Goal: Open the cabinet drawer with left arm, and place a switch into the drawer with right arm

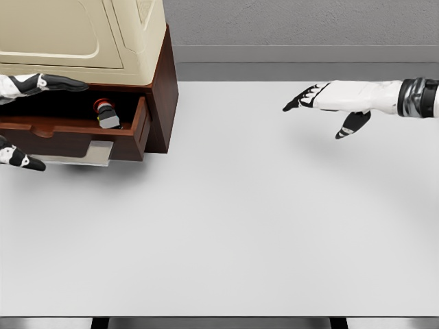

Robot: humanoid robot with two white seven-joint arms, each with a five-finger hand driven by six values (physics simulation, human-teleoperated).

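White table (260,226): one switch (106,114), one drawer (75,130).

Left hand (27,86) and cabinet (89,41) are cut off, switch (106,115) perhaps half-hidden.

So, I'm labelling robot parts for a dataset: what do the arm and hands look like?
The right hand is white with black fingertips and a black-tipped thumb. Its forearm is a smooth white shell ending in a banded grey and black cuff. The left hand shows the same white shell with black finger segments. No cables show.
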